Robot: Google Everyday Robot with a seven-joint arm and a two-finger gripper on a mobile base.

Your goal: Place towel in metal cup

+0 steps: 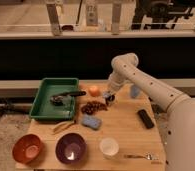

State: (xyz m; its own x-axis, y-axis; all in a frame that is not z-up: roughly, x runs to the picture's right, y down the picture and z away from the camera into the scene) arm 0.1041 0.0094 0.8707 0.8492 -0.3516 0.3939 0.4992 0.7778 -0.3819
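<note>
We find the gripper (110,98) low at the back edge of the table (123,132), hemmed by an orange (94,90), grapes (93,107) and a tumbler (135,91). A tray (51,117) fills the back left. Bare wood lies open between the towel (91,121) and a black bar (146,118); an orange bowl (27,148), purple bowl (71,148), white cup (109,147) and spoon (141,156) line the front.

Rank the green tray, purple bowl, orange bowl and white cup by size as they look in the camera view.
1. Green tray, the largest.
2. Purple bowl and orange bowl, too alike to separate.
3. White cup, the smallest.
The end effector hangs beside the dark red cluster, right of the tray.
</note>
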